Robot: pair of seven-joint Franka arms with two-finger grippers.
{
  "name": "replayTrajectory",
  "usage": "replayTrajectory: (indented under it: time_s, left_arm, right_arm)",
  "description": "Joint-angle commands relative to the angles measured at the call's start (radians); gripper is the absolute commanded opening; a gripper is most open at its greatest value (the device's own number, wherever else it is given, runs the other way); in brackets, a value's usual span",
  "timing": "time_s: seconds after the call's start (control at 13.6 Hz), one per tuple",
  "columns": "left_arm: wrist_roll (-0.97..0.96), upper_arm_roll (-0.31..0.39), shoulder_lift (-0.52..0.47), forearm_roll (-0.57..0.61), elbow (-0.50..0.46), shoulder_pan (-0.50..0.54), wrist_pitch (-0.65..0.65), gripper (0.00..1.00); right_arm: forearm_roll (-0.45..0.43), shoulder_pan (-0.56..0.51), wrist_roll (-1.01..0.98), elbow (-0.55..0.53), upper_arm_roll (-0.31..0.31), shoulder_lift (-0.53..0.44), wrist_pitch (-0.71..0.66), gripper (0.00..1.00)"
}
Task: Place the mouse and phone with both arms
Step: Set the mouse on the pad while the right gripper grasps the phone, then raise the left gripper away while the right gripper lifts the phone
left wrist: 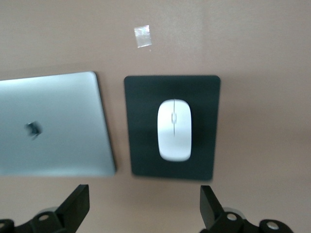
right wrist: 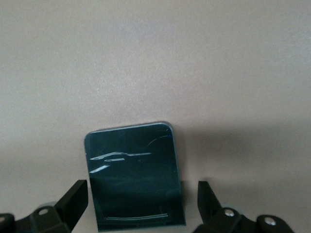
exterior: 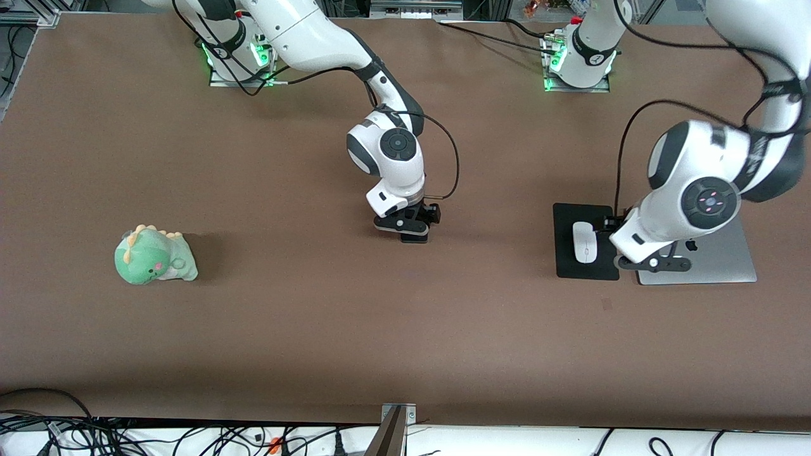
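The white mouse (exterior: pixel 585 242) lies on a black mouse pad (exterior: pixel 566 256) toward the left arm's end of the table; it also shows in the left wrist view (left wrist: pixel 174 129). My left gripper (exterior: pixel 635 255) hangs open and empty above the gap between the pad and a laptop, clear of the mouse; in its wrist view (left wrist: pixel 144 206) its fingers are wide apart. The black phone (right wrist: pixel 133 174) lies flat on the table mid-table. My right gripper (exterior: pixel 413 233) is low over it, open, with its fingers (right wrist: pixel 75 200) either side and gaps showing. In the front view the gripper hides most of the phone.
A closed silver laptop (exterior: pixel 716 259) lies beside the pad, partly under the left arm. A green toy dinosaur (exterior: pixel 154 256) sits toward the right arm's end. A small tape patch (left wrist: pixel 142 36) marks the table nearer the front camera than the pad.
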Motion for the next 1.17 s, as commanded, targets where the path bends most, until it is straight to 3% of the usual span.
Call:
replayTrajectory:
  time_s: [0.0,0.15,0.29,0.37,0.51,0.66,0.88,1.1]
  left_arm:
    - [0.045,-0.049,0.02,0.006,0.214,0.005,-0.224,1.0]
    - [0.143,-0.034,-0.001,-0.078,0.326,0.015,-0.332,1.0]
    - [0.217,0.075,-0.105,-0.128,0.304,-0.049,-0.337,1.0]
    - [0.24,0.17,-0.148,-0.167,0.29,-0.087,-0.329,1.0]
    - [0.26,0.276,-0.26,-0.217,0.171,-0.147,-0.221,1.0]
    - [0.254,0.339,-0.374,-0.205,0.01,-0.214,-0.082,1.0]
    - [0.249,0.327,-0.37,-0.2,0.031,-0.213,-0.119,1.0]
    - [0.26,0.327,-0.37,-0.2,0.031,-0.21,-0.129,1.0]
  right_arm:
    - [-0.038,0.021,0.035,0.06,-0.011,0.05,-0.01,1.0]
    - [-0.063,0.023,0.035,0.06,-0.009,0.053,-0.01,1.0]
    - [-0.065,0.021,0.021,0.06,-0.009,0.053,-0.01,0.98]
    - [-0.065,0.021,0.016,0.06,-0.009,0.052,-0.01,0.9]
    - [-0.066,0.017,0.009,0.06,-0.011,0.05,-0.011,0.7]
    - [-0.065,0.012,-0.022,0.06,-0.011,0.044,-0.017,0.59]
    - [-0.063,-0.014,-0.078,0.059,-0.011,0.017,-0.045,0.58]
    - [-0.055,-0.087,-0.248,0.047,-0.012,-0.055,-0.178,0.58]
